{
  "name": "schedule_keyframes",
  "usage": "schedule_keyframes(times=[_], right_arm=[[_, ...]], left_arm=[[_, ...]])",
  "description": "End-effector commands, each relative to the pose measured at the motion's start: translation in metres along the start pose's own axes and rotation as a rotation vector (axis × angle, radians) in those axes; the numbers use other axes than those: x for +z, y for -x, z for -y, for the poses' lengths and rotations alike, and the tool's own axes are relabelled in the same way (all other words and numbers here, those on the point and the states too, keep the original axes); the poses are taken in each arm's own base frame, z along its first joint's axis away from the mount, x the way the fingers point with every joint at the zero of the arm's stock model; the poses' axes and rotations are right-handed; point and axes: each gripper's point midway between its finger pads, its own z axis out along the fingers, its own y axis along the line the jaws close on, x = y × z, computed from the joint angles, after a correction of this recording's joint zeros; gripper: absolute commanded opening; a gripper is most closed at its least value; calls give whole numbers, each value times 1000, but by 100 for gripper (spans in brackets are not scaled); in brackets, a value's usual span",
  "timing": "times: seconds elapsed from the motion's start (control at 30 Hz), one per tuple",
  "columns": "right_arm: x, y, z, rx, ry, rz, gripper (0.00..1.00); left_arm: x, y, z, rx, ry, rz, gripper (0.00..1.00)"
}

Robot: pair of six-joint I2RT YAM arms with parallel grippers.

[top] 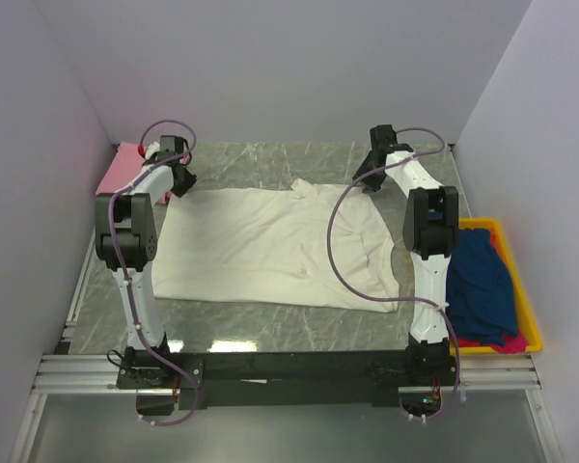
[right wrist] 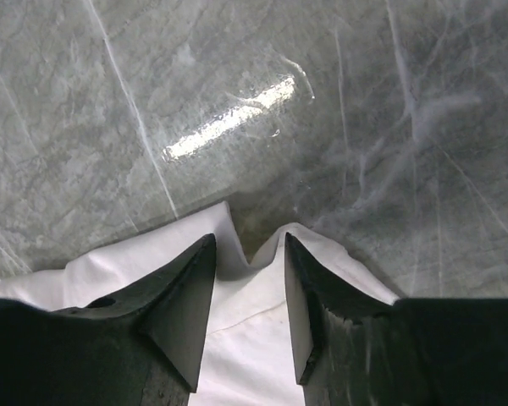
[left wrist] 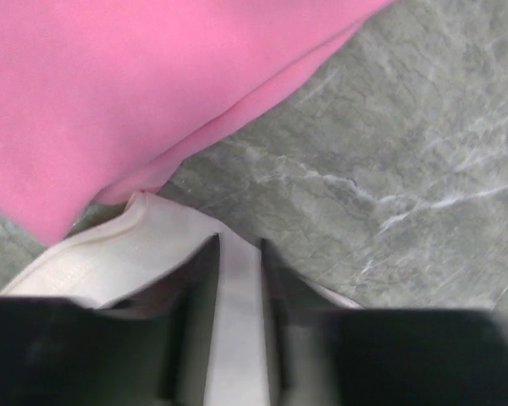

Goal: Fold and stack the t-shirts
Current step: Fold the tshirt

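Left hand [left wrist: 237, 245] barely parted, right hand [right wrist: 248, 241] partly open.

The top camera looks down from high behind my bases over the whole worktop [top: 270, 323]. Wrist cameras sit close above my left hand [left wrist: 237, 245] and right hand [right wrist: 248, 241], facing down. All three share the cream-white t-shirt [top: 270, 241] along its far edge.

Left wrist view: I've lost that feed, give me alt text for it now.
The left gripper, nearly shut, is just over the edge of the cream-white t-shirt on the grey marble table. A pink t-shirt fills the upper left, just beyond it.
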Motion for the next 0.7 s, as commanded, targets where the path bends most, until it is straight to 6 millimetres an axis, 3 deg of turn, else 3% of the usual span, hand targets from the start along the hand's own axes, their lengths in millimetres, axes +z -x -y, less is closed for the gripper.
schedule_keyframes(times=[0.0, 0.07, 0.13, 0.27, 0.47, 0.67], right_arm=[[-3, 9, -14, 22, 44, 26, 42], [-2, 8, -12, 26, 43, 25, 34], [-4, 9, -14, 30, 51, 32, 25], [-2, 7, -13, 30, 48, 25, 1], [-1, 4, -12, 29, 51, 18, 0], [-11, 9, -17, 21, 74, 33, 0]], left_arm=[[-17, 24, 7, -19, 6, 50, 35], [-15, 22, -1, -24, 48, 49, 48], [-16, 21, -5, -38, 83, 61, 54], [-14, 21, -15, -58, 136, 84, 54], [7, 12, -20, -49, 191, 53, 47], [16, 2, -21, -51, 187, 28, 37]])
